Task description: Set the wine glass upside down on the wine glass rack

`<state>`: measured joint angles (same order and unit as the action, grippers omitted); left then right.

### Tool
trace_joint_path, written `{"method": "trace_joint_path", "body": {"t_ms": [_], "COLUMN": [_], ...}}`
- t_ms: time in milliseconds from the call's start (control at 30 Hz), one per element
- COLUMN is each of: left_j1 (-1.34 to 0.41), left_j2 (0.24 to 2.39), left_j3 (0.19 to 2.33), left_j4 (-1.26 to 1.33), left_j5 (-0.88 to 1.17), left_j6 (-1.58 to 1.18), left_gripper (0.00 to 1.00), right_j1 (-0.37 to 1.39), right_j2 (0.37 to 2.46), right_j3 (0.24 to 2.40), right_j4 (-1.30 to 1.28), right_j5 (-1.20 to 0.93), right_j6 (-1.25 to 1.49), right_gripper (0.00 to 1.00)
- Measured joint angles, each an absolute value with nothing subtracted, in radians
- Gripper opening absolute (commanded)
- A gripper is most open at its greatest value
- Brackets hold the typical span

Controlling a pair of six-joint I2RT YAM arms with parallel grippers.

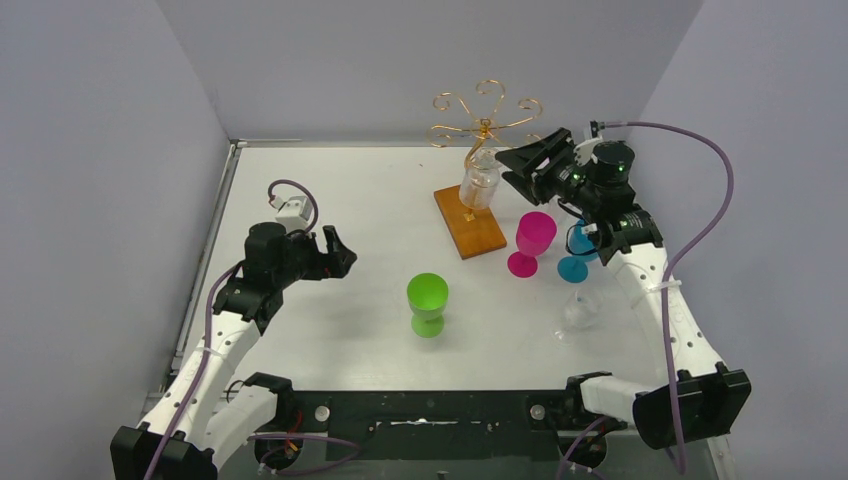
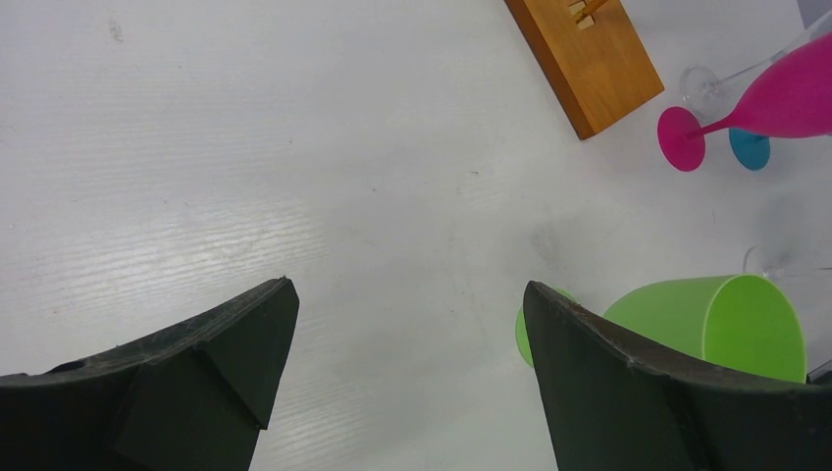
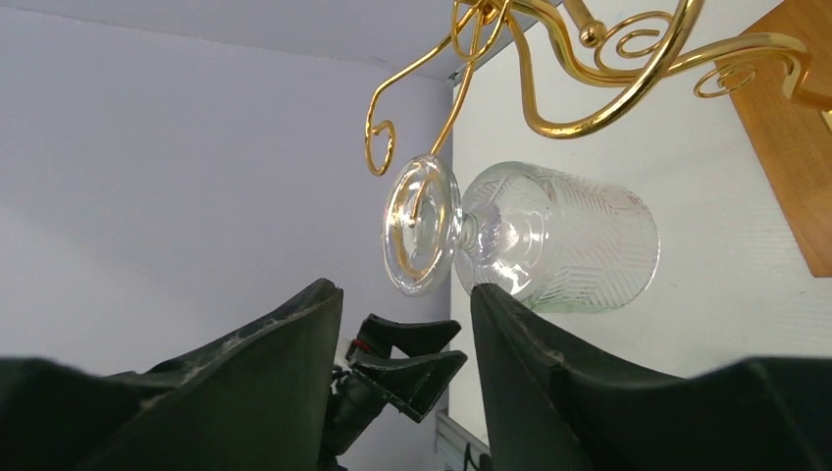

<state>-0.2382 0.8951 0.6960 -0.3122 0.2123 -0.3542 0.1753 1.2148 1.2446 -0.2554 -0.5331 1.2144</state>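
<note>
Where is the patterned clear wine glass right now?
Top view, back right of centre: the patterned glass hangs upside down from the wine glass rack over its wooden base, just left of the right gripper.

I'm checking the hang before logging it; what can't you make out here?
Top view: how the foot of the wine glass sits on the wine glass rack; too small, transparent.
Right wrist view: the rack's wooden base, cut off by the right edge.
Top view: the bowl of the blue glass, behind the right arm.

The table [image 1: 330,190] holds a green cup [image 1: 427,303] near the left gripper [image 1: 340,258], and a rack [image 1: 472,232], pink glass [image 1: 535,232] (blue glass [image 1: 573,268] too) near the right gripper [image 1: 512,168].
</note>
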Motion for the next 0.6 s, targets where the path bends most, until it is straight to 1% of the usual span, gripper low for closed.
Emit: {"method": "trace_joint_path", "body": {"t_ms": [200, 233, 267, 367, 400, 600], "left_j1": [-0.238, -0.238, -0.238, -0.238, -0.239, -0.292], "left_j2": [0.900, 0.907, 0.915, 0.941, 0.948, 0.959], "left_j3": [0.699, 0.707, 0.719, 0.766, 0.784, 0.877], "left_j4": [-0.336, -0.351, -0.368, -0.411, -0.424, -0.498], "left_j5": [0.213, 0.214, 0.216, 0.240, 0.254, 0.326], "left_j6": [-0.363, -0.366, -0.373, -0.392, -0.400, -0.442], "left_gripper": [0.91, 0.91, 0.91, 0.88, 0.85, 0.74], "right_j1": [0.170, 0.170, 0.170, 0.170, 0.170, 0.170], "right_j2": [1.118, 1.100, 1.081, 1.033, 1.016, 0.933], "right_j3": [1.192, 1.184, 1.176, 1.153, 1.143, 1.122], "right_j4": [-0.266, -0.270, -0.276, -0.299, -0.310, -0.451], "right_j5": [-0.506, -0.501, -0.496, -0.481, -0.474, -0.390], "right_j6": [1.169, 1.159, 1.147, 1.100, 1.076, 0.883], "right_gripper": [0.72, 0.76, 0.82, 0.97, 0.99, 0.98]}}
